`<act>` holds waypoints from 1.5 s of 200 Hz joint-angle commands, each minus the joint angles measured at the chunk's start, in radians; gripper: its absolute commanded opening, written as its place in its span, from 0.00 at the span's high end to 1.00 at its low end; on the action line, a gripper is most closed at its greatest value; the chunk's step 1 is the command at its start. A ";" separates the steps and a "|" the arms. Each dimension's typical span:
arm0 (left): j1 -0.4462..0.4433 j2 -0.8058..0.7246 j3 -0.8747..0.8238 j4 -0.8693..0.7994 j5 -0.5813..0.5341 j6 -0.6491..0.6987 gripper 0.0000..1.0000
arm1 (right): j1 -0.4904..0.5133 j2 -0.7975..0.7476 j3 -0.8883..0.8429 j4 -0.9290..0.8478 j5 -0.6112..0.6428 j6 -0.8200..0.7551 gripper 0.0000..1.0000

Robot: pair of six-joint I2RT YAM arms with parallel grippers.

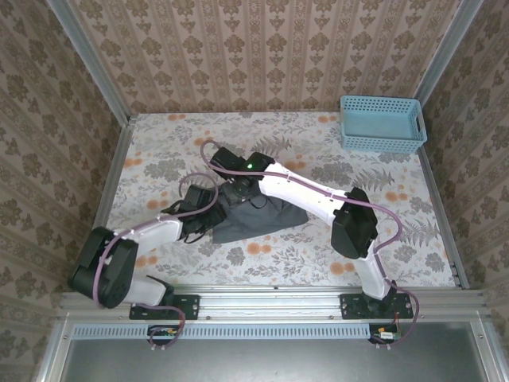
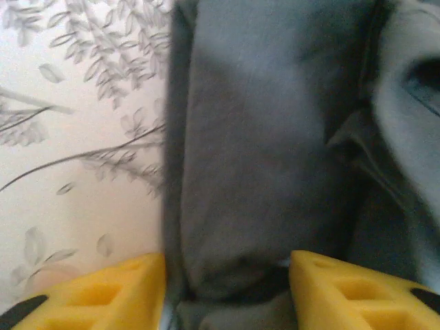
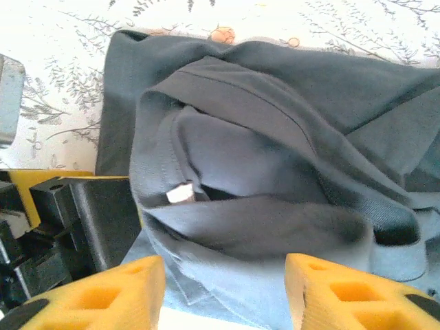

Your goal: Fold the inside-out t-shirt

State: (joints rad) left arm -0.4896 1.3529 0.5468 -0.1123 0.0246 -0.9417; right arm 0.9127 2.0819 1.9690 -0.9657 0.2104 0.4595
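Observation:
The inside-out t-shirt (image 1: 262, 216) lies bunched in a dark slate-grey heap on the flowered table, between the two arms. My left gripper (image 1: 205, 213) is at the heap's left edge. In its wrist view the yellow fingers (image 2: 103, 299) stand apart, with a fold of the shirt (image 2: 261, 158) lying between them, unpinched. My right gripper (image 1: 233, 185) hovers over the heap's far left corner. Its fingers (image 3: 344, 295) are also spread, above the shirt (image 3: 275, 172), where a white label (image 3: 181, 194) shows in an opening.
A light blue perforated basket (image 1: 382, 123) stands at the back right corner. The left gripper's black body (image 3: 75, 220) sits close beside the right gripper. Papered walls enclose the table (image 1: 358, 171) on three sides.

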 commanded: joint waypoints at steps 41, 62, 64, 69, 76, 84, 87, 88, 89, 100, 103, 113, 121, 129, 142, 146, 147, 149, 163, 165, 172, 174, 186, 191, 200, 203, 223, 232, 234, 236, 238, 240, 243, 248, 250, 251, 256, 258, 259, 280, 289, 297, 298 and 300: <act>0.006 -0.185 0.142 -0.326 -0.114 0.148 0.36 | -0.115 -0.284 -0.242 0.091 0.066 -0.027 0.37; -0.085 -0.116 0.281 -0.384 -0.158 0.214 0.28 | -0.209 -0.322 -0.369 0.130 0.057 -0.009 0.37; -0.097 -0.106 0.299 -0.389 -0.167 0.221 0.28 | -0.217 -0.327 -0.381 0.137 0.055 -0.008 0.37; -0.122 -0.078 0.338 -0.410 -0.189 0.235 0.27 | -0.234 -0.337 -0.412 0.154 0.044 -0.004 0.37; -0.154 -0.034 0.392 -0.435 -0.208 0.253 0.25 | -0.257 -0.350 -0.446 0.179 0.029 0.003 0.37; -0.186 0.019 0.444 -0.442 -0.208 0.278 0.24 | -0.287 -0.365 -0.490 0.207 0.008 0.019 0.37; -0.196 0.038 0.464 -0.445 -0.206 0.286 0.24 | -0.298 -0.370 -0.507 0.217 0.003 0.026 0.37; -0.199 0.046 0.470 -0.445 -0.206 0.287 0.24 | -0.301 -0.372 -0.512 0.221 0.001 0.028 0.37; -0.203 0.053 0.475 -0.446 -0.206 0.288 0.24 | -0.305 -0.375 -0.519 0.224 0.000 0.030 0.37; -0.236 0.125 0.538 -0.455 -0.195 0.301 0.23 | -0.340 -0.391 -0.573 0.258 -0.011 0.050 0.37; -0.244 0.143 0.550 -0.452 -0.190 0.308 0.23 | -0.350 -0.394 -0.586 0.264 -0.012 0.056 0.37; -0.275 0.208 0.612 -0.465 -0.186 0.317 0.23 | -0.376 -0.404 -0.628 0.288 -0.028 0.066 0.37; -0.297 0.255 0.654 -0.475 -0.187 0.328 0.22 | -0.392 -0.408 -0.651 0.309 -0.042 0.070 0.37; -0.315 0.298 0.692 -0.486 -0.191 0.335 0.22 | -0.401 -0.411 -0.674 0.323 -0.049 0.074 0.37; -0.329 0.359 0.742 -0.505 -0.188 0.338 0.24 | -0.405 -0.406 -0.695 0.334 -0.052 0.073 0.37; -0.330 0.373 0.752 -0.508 -0.187 0.339 0.26 | -0.405 -0.404 -0.699 0.334 -0.050 0.073 0.37; -0.331 0.376 0.753 -0.510 -0.187 0.340 0.27 | -0.406 -0.404 -0.700 0.334 -0.049 0.073 0.37; -0.331 0.381 0.758 -0.511 -0.189 0.338 0.28 | -0.405 -0.403 -0.702 0.334 -0.049 0.073 0.37; -0.330 0.408 0.766 -0.523 -0.199 0.330 0.37 | -0.405 -0.400 -0.713 0.342 -0.052 0.074 0.37; -0.330 0.410 0.767 -0.524 -0.199 0.330 0.39 | -0.405 -0.400 -0.715 0.344 -0.051 0.074 0.36; -0.329 0.411 0.763 -0.527 -0.203 0.330 0.46 | -0.406 -0.399 -0.720 0.349 -0.049 0.074 0.37; -0.329 0.411 0.762 -0.528 -0.206 0.330 0.47 | -0.406 -0.399 -0.722 0.350 -0.048 0.072 0.36; -0.329 0.399 0.743 -0.529 -0.209 0.325 0.57 | -0.409 -0.396 -0.725 0.352 -0.039 0.069 0.36; -0.329 0.390 0.731 -0.525 -0.207 0.324 0.61 | -0.412 -0.395 -0.725 0.353 -0.039 0.069 0.36; -0.329 0.365 0.702 -0.521 -0.212 0.312 0.74 | -0.415 -0.388 -0.725 0.359 -0.044 0.067 0.36; -0.329 0.352 0.691 -0.521 -0.216 0.306 0.78 | -0.417 -0.385 -0.724 0.360 -0.047 0.066 0.36; -0.329 0.241 0.575 -0.495 -0.249 0.248 0.94 | -0.420 -0.360 -0.713 0.380 -0.065 0.054 0.36; -0.328 0.171 0.506 -0.488 -0.273 0.214 0.97 | -0.420 -0.347 -0.712 0.394 -0.078 0.049 0.36; -0.328 0.155 0.491 -0.488 -0.276 0.204 0.97 | -0.420 -0.344 -0.711 0.396 -0.078 0.047 0.36; -0.328 0.140 0.476 -0.487 -0.284 0.195 0.98 | -0.420 -0.340 -0.710 0.398 -0.080 0.046 0.36; -0.328 0.122 0.461 -0.489 -0.288 0.184 0.98 | -0.419 -0.333 -0.707 0.399 -0.082 0.045 0.36; -0.328 0.107 0.445 -0.489 -0.295 0.176 0.98 | -0.420 -0.329 -0.706 0.400 -0.082 0.044 0.36; -0.327 0.084 0.426 -0.492 -0.304 0.161 0.98 | -0.420 -0.323 -0.703 0.401 -0.082 0.042 0.36; -0.327 0.038 0.384 -0.497 -0.318 0.130 0.98 | -0.421 -0.311 -0.699 0.401 -0.080 0.040 0.36; -0.327 0.022 0.369 -0.498 -0.323 0.120 0.98 | -0.422 -0.305 -0.697 0.401 -0.080 0.040 0.36; -0.327 0.015 0.361 -0.498 -0.327 0.113 0.98 | -0.422 -0.303 -0.696 0.401 -0.080 0.039 0.36; -0.327 -0.033 0.317 -0.494 -0.333 0.085 0.98 | -0.421 -0.289 -0.693 0.405 -0.079 0.038 0.36; -0.325 -0.050 0.301 -0.491 -0.334 0.076 0.98 | -0.422 -0.283 -0.690 0.404 -0.078 0.038 0.36; -0.327 -0.057 0.294 -0.489 -0.334 0.071 0.98 | -0.423 -0.279 -0.689 0.404 -0.078 0.037 0.36; -0.325 -0.214 0.136 -0.476 -0.337 -0.025 0.91 | -0.423 -0.224 -0.670 0.411 -0.084 0.035 0.37; -0.322 -0.258 0.088 -0.482 -0.331 -0.061 0.90 | -0.423 -0.203 -0.662 0.405 -0.077 0.036 0.37; -0.321 -0.290 0.050 -0.471 -0.317 -0.080 0.85 | -0.423 -0.188 -0.654 0.395 -0.065 0.039 0.37; -0.321 -0.294 0.046 -0.469 -0.313 -0.081 0.84 | -0.423 -0.187 -0.652 0.393 -0.064 0.039 0.37; -0.320 -0.300 0.037 -0.461 -0.307 -0.081 0.83 | -0.423 -0.185 -0.652 0.391 -0.059 0.040 0.37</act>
State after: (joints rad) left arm -0.8219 1.1248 0.6834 -0.5724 -0.2707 -0.8890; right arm 0.4950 1.8534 1.2766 -0.5640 0.1413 0.5011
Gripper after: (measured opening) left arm 0.113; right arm 0.632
